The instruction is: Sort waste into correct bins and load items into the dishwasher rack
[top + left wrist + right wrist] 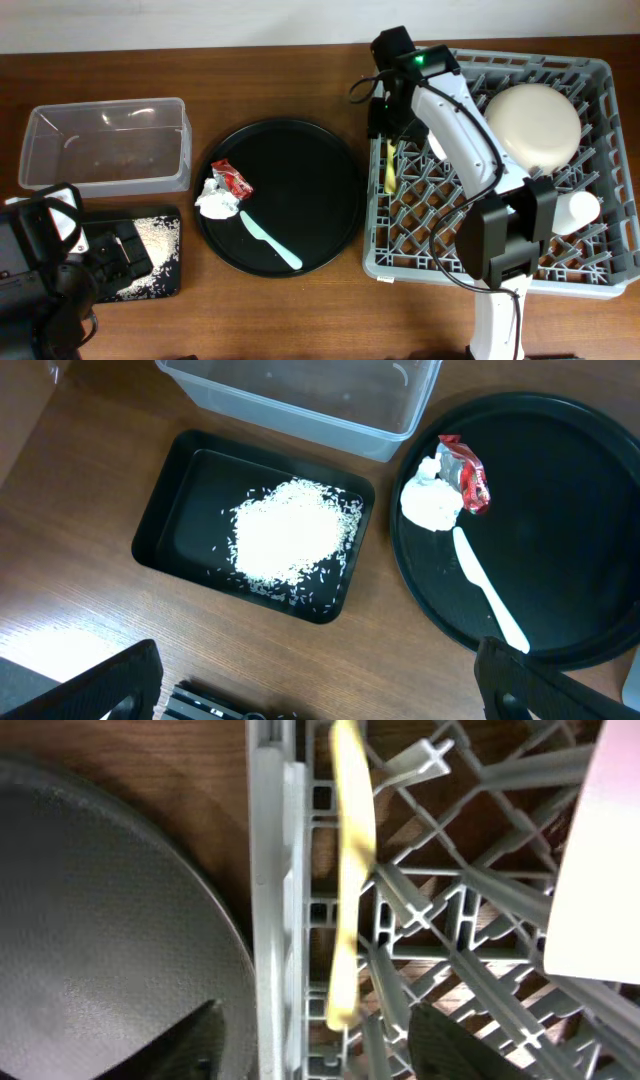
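The grey dishwasher rack (600, 265) holds an upturned cream bowl (533, 125), a white cup (577, 210) and a yellow utensil (390, 168). My right gripper (385, 120) hovers over the rack's left edge. In the right wrist view it is open (330, 1045), with the yellow utensil (350, 870) lying loose in the rack (280, 920). The red wrapper (232, 180), white napkin (213, 202) and mint-green utensil (270, 242) lie on the round tray. The rice heap (290, 538) is in the shallow black tray (160, 510). My left gripper (320, 695) is open and empty above that tray.
The clear tub (105, 145) stands empty at the back left, just behind the shallow black tray (165, 270). The large round black tray (310, 180) sits between the bins and the rack. The light blue cup is out of view.
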### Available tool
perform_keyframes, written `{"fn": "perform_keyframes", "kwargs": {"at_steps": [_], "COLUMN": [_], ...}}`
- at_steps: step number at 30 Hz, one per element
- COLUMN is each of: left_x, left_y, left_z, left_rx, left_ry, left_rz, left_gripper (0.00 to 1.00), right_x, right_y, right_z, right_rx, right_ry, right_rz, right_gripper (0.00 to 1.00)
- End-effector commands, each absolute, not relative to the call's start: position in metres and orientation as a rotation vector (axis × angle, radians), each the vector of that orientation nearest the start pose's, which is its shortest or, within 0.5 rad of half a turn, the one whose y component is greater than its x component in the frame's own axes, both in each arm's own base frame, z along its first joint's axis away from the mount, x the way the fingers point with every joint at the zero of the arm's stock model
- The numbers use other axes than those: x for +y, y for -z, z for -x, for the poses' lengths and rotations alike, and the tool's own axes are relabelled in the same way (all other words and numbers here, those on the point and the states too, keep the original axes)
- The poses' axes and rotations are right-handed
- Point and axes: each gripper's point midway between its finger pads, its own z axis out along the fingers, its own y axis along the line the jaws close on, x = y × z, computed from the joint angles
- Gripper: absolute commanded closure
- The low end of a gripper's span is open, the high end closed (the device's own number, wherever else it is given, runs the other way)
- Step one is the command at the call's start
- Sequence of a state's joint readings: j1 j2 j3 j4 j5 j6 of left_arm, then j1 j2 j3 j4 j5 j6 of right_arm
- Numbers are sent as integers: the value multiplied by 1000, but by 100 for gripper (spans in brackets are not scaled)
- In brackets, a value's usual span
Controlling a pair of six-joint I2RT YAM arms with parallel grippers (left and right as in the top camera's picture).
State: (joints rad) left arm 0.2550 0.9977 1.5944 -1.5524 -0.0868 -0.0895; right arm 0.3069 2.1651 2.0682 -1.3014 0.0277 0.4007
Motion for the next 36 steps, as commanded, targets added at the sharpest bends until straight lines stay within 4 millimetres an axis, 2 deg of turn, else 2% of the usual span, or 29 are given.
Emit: {"fn": "perform_keyframes", "kwargs": {"at_steps": [1, 3, 5, 7, 8, 11, 15, 19, 24, 26, 30, 32, 33, 36], "left_x": [64, 64, 64, 64, 64, 64, 64, 64, 64, 64, 64, 64, 64, 64], "left_y": [-323, -324, -324, -323, -323, -323, -324, -323, -323, -324, -324, -323, -324, -323], "left_z": [-177, -177, -177, -177, -177, -177, -177, -177, -177, -177, -177, -177, -177, -177], "left_rx": [2484, 2484, 2484, 2484, 2484, 2484, 2484, 2484, 2484, 2484, 2484, 2484, 2484, 2484], "left_ry": [-195, -195, -195, -195, -195, -195, -195, -195, -195, -195, -195, -195, -195, -195], "left_rz": [458, 458, 458, 458, 458, 458, 458, 458, 458, 458, 458, 458, 458, 458], "left_gripper": [1, 1, 0, 1, 1, 1, 1, 1, 1, 1, 1, 1, 1, 1], "right_x": [157, 189, 228, 266, 285, 319, 349, 367, 371, 372, 379, 380, 378, 377], "right_y": [-147, -156, -158, -150, -139, -113, -81, -54, -22, -16, -2, 5, 6, 6], "right_z": [-431, -421, -402, -378, -366, -344, -315, -290, -282, -280, -263, -259, -259, -263], "right_rx": [2929, 2886, 2838, 2804, 2792, 2771, 2762, 2745, 2774, 2782, 2787, 2779, 2782, 2780], "right_ry": [-110, -194, -253, -239, -193, -139, -116, -80, -34, -34, -102, -90, -75, -60], "right_rz": [98, 360, 633, 855, 940, 1097, 1277, 1440, 1491, 1501, 1588, 1600, 1596, 1583], "right_gripper": [43, 48, 49, 49, 49, 49, 48, 48, 47, 47, 47, 50, 57, 65]}}
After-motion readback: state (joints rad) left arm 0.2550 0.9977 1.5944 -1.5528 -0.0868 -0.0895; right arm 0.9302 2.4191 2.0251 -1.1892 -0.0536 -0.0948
